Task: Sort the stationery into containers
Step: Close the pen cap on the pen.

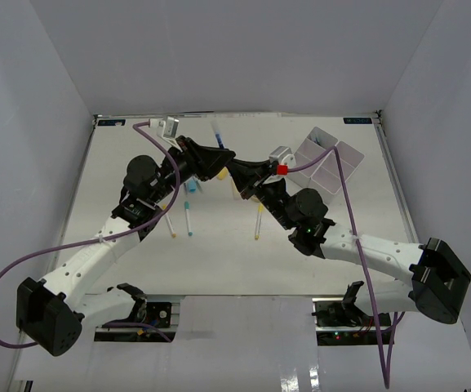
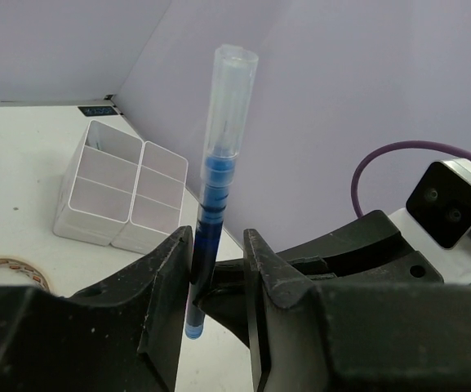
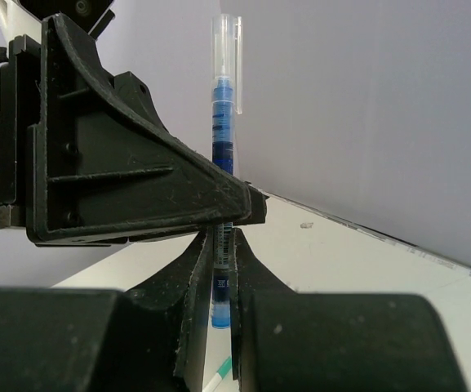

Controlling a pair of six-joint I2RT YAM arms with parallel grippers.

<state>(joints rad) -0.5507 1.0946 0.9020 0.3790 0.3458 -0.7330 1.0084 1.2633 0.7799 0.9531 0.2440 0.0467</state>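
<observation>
- While both grippers meet over the table (image 1: 219,261), we see the blue pen (image 2: 219,163) standing upright between them, its clear cap well above both sets of jaws.
- Our right gripper (image 3: 221,237) is clenched on the pen's lower barrel. Both fingers press its sides, and the pen's blue end pokes out just below them.
- Our left gripper (image 2: 217,241) brackets the same pen a little higher up, just above the right fingertips. One finger lies at the barrel, but a gap shows between the barrel and the other finger. We therefore read these jaws as released around the pen, not gripping it.
- From the left wrist, the white tray (image 2: 96,204) sits beyond the left jaws and off to their left. It has six compartments and is well apart from the pen.
- A tan roll of tape (image 2: 15,269) lies flat on the table, left of the left jaws, near the tray but not touching it.
- On the near side of the joined jaws, a blue-tipped pen (image 1: 188,214) and a yellow-tipped pen (image 1: 258,222) lie on the table, apart from each other.
</observation>
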